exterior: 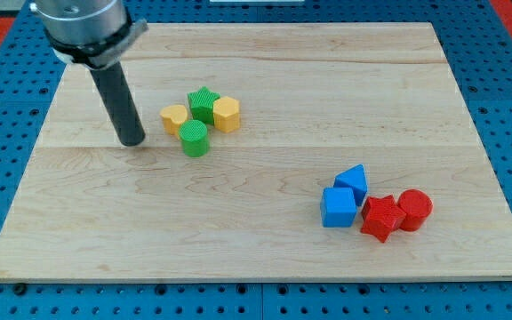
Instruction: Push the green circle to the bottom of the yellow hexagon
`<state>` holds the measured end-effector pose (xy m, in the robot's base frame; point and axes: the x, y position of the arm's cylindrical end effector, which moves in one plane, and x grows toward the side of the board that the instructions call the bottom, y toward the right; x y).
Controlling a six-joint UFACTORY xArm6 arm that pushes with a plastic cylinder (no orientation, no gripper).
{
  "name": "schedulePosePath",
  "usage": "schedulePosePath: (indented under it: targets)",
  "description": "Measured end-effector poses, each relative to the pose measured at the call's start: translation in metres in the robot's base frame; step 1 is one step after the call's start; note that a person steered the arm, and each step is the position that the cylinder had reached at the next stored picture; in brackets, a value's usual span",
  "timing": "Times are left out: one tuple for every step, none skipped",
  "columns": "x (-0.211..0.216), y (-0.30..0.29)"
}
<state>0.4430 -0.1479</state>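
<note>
The scene is bright and evenly lit, seemingly from overhead. The pale wooden board point(265, 213) shows its grain clearly with no glare patches. Shadows are soft and short: a faint dark smudge sits on the wood at my tip point(133, 140), and thin shadows hug the bases of the green circle point(195, 140) and the blue cube point(338, 207). Colours are saturated. Focus is fairly sharp across the board, though block edges look slightly soft at this low resolution. The arm's metal collar point(83, 22) at the view's top is a little blurred and cropped.
</note>
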Motion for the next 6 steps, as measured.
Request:
schedulePosePath:
  targets:
    - [0.012,0.073]
    - [0.028,0.090]
    - [0.028,0.090]
    - [0.034,0.090]
    - [0.041,0.090]
    - [0.044,0.093]
